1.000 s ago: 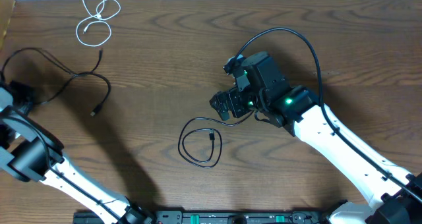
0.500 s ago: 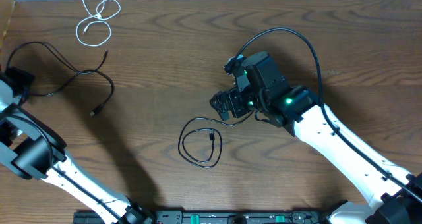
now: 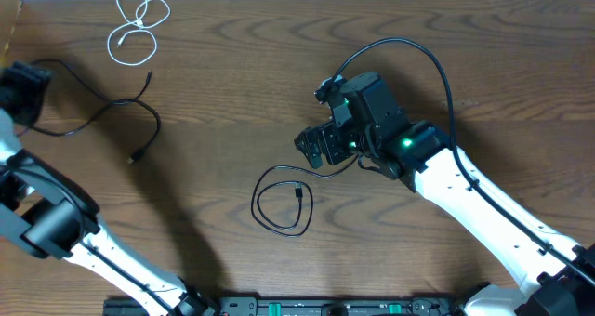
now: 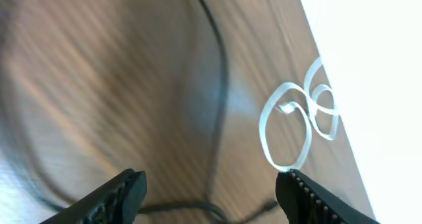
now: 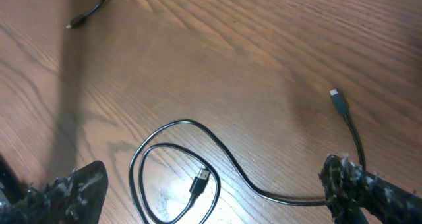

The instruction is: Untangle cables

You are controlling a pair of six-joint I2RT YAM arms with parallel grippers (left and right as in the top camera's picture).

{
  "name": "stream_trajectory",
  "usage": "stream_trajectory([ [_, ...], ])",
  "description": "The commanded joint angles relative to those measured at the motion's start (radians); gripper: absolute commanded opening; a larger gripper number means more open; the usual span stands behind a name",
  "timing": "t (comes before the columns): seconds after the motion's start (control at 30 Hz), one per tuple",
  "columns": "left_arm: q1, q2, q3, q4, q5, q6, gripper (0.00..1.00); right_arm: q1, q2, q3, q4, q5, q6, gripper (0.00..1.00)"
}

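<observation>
Both grippers empty, cables lie apart on the table (image 3: 232, 74); no snag risk sits at the right arm.
Right gripper (image 5: 212, 176) jaws are spread full wide and hold nothing. The short black cable (image 3: 282, 204) lies looped mid-table, its tail passing well below one finger (image 5: 359, 184), plug (image 5: 339, 100) just past it. A lift or level sweep would clear that tail. Left gripper (image 4: 210, 183) jaws are well apart and empty over the long black cable (image 3: 102, 107) at far left. That view is blurred, so closing there may miss. The white cable (image 3: 136, 23) is coiled near the far edge, where a nudge could tip it off.
</observation>
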Motion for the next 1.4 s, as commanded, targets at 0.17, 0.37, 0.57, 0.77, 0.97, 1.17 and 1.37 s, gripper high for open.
stream_trajectory([
  [0.17, -0.189, -0.01, -0.012, -0.048, -0.172, -0.01, 0.68, 0.013, 0.003, -0.006, -0.008, -0.006, 0.011, 0.99],
  [0.37, -0.314, -0.007, -0.012, -0.061, -0.402, 0.066, 0.68, 0.013, 0.003, -0.006, -0.011, 0.001, 0.008, 0.99],
  [0.57, -0.398, 0.016, -0.012, -0.059, -0.524, 0.161, 0.64, 0.012, 0.003, -0.006, -0.008, 0.006, 0.0, 0.99],
  [0.77, -0.416, 0.073, -0.012, -0.058, -0.528, 0.173, 0.35, 0.013, 0.003, -0.006, -0.009, 0.012, -0.016, 0.99],
  [0.97, -0.412, 0.103, -0.012, -0.032, -0.528, 0.173, 0.24, 0.012, 0.004, -0.006, -0.015, 0.013, -0.016, 0.99],
  [1.17, -0.413, 0.139, -0.012, -0.042, -0.519, 0.173, 0.29, 0.012, 0.004, -0.006, -0.01, 0.031, -0.015, 0.99],
  [1.37, -0.414, 0.168, -0.012, -0.051, -0.519, 0.173, 0.3, 0.012, 0.004, -0.006, -0.012, 0.031, -0.015, 0.99],
])
